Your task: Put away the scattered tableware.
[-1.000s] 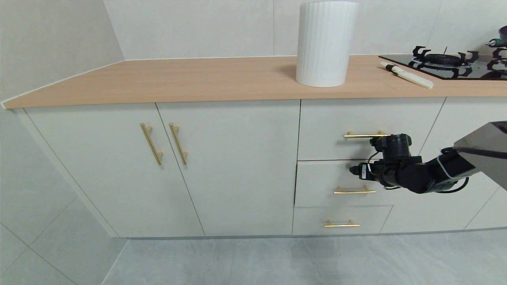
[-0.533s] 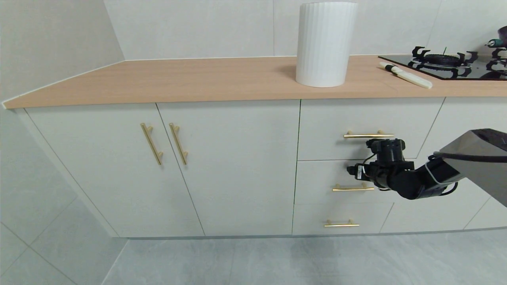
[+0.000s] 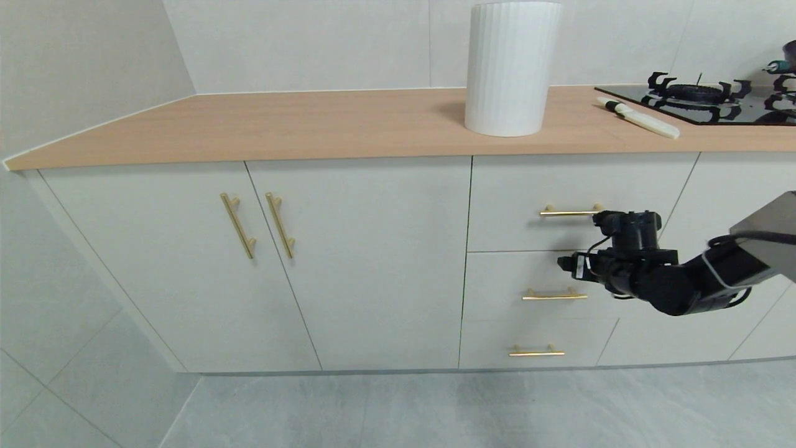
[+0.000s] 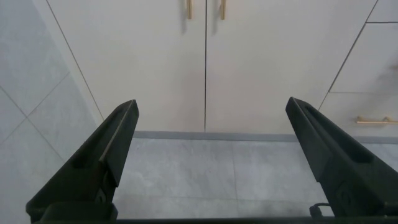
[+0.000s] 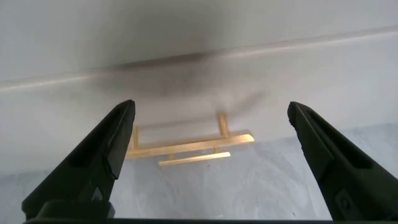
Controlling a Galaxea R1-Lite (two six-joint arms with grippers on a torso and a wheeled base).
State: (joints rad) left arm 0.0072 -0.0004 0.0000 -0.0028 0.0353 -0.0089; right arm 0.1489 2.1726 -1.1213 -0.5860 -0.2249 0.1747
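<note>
The only tableware I can see is a knife (image 3: 640,119). It lies on the surface (image 3: 311,127) just beside the hob (image 3: 703,102), well above my right jaws and off to their right. Its long axis runs on a slant, the dark-banded end toward the wall and the pale end toward the front edge. My right arm is the nearer one by far.

My right jaws stand wide open with nothing in them, facing the drawer fronts at a height between the top drawer handle (image 3: 569,213) and the middle drawer handle (image 3: 555,297). Both bars run level, side to side. From the wrist, two gold handles sit ahead in the gap between the jaws. I take the nearer for the middle one but cannot be sure.

My left jaws are also spread and empty, held low toward the cupboard doors (image 4: 205,62) and the floor (image 4: 205,174).

Against half a second ago, my right arm has risen slightly and shifted right, away from the middle handle.
</note>
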